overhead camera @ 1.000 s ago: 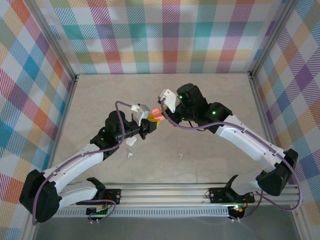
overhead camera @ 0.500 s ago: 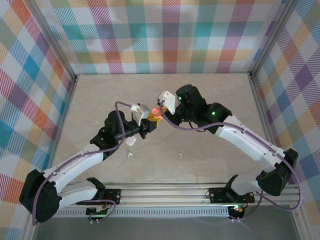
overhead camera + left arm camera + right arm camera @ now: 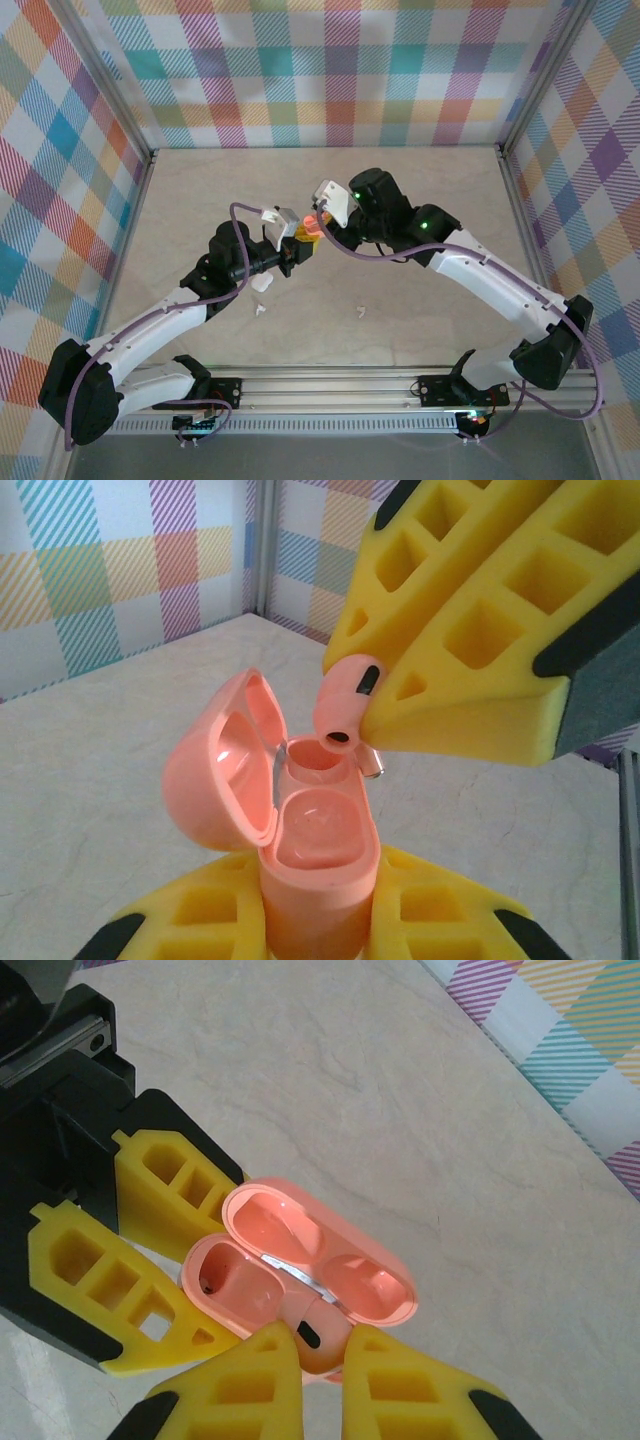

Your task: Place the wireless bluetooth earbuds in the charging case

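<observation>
The right gripper [image 3: 318, 1352] has its two yellow fingers shut tight on a pink earbud [image 3: 345, 702]. It holds the earbud by its round top, and the thin end points down. That thin end is right at the mouth of the far cup in the pink charging case [image 3: 318, 845]. I cannot tell if it touches the cup. The near cup looks bare inside.

The lid [image 3: 225, 770] of the case is open and leans to the left in the left wrist view. The left gripper [image 3: 320, 905] has closed its yellow fingers on the bottom of the case, one finger on each side, and holds it standing up. From the top view, the case is up off the bench [image 3: 420, 190], near the middle, where the two grippers meet.

A white earbud [image 3: 260, 309] lies on the bench on the near left, just beside the left arm. A second white earbud [image 3: 358, 311] lies near the middle, well apart from the first. A bigger white lump [image 3: 262, 284] sits right by the left arm. Bright checked walls [image 3: 320, 70] stand around the bench.
</observation>
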Controlling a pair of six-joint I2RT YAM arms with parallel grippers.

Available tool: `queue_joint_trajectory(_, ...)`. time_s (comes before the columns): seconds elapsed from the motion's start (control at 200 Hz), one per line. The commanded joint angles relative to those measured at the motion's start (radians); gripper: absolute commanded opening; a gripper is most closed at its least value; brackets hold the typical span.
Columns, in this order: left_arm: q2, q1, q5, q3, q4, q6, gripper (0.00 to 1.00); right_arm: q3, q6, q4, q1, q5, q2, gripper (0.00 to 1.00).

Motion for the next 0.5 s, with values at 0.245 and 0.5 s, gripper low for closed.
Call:
queue_joint_trajectory(0.245, -0.044, -0.021, 0.014, -0.016, 0.016, 0.012, 0.00, 0.053, 0.003, 0.004, 0.005, 0.013, 0.015, 0.13)
queue_joint_trajectory(0.5, -0.051, -0.021, 0.016, -0.014, 0.015, 0.012, 0.00, 0.006, -0.022, 0.025, 0.005, 0.033, 0.036, 0.13)
